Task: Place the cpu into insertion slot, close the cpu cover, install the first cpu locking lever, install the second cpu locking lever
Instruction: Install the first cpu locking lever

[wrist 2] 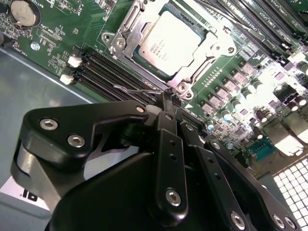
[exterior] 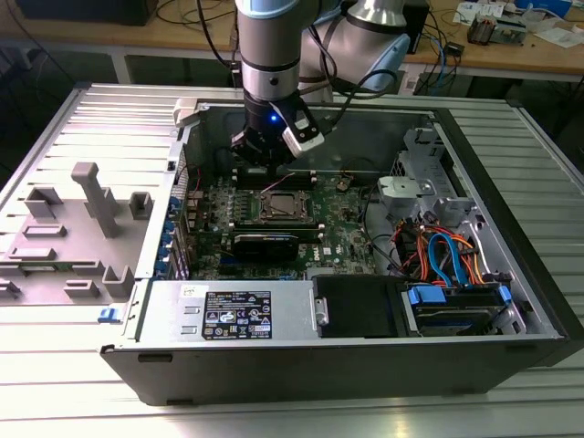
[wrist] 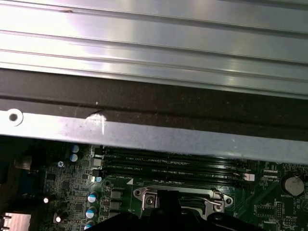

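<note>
Exterior view: a Universal Robots arm reaches down into an open computer case point(exterior: 274, 374), its gripper point(exterior: 265, 162) poised low over the green motherboard point(exterior: 345, 230), just beside the insertion slot point(exterior: 306, 212) on the side facing the case's far wall. A grey power supply box point(exterior: 233, 312) sits well apart from the slot, against the case's near wall, with a bundle of blue and orange cables point(exterior: 447, 255) off to the exterior view's right of it.

Seen in the second wrist view, the cpu point(wrist 2: 168, 41) lies seated in the slot with its silvery top up, and the cpu cover point(wrist 2: 217, 47) is folded down flat around it, framing the chip. A thin wire locking lever point(wrist 2: 137, 89) juts out from a corner of the slot across the long black memory slots point(wrist 2: 108, 70). The black fingers point(wrist 2: 169, 144) are drawn together, their tips at that same corner where the lever begins; whether they pinch the wire cannot be told. A coin cell battery point(wrist 2: 21, 12) sits off to the side of the slot, past the end of the memory slots.
</note>
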Available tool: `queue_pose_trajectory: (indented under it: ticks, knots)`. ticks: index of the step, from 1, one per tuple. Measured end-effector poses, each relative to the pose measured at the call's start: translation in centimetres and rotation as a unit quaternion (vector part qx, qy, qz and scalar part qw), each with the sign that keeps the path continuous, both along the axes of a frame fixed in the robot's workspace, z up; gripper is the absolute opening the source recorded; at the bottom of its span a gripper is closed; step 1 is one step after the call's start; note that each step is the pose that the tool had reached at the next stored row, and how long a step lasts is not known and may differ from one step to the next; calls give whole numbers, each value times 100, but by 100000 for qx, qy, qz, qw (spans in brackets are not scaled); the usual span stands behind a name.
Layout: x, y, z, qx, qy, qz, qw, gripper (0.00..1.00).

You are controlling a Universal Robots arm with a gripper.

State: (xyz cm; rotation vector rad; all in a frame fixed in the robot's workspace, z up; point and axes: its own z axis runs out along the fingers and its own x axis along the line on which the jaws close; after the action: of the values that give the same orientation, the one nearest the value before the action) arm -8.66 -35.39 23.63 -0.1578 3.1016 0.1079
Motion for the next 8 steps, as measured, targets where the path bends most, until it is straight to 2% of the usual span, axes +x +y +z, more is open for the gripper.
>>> queue_pose_trajectory:
  ticks: [8]
  knots:
    - [1, 0, -3, 5, -2, 10, 100000, 11]
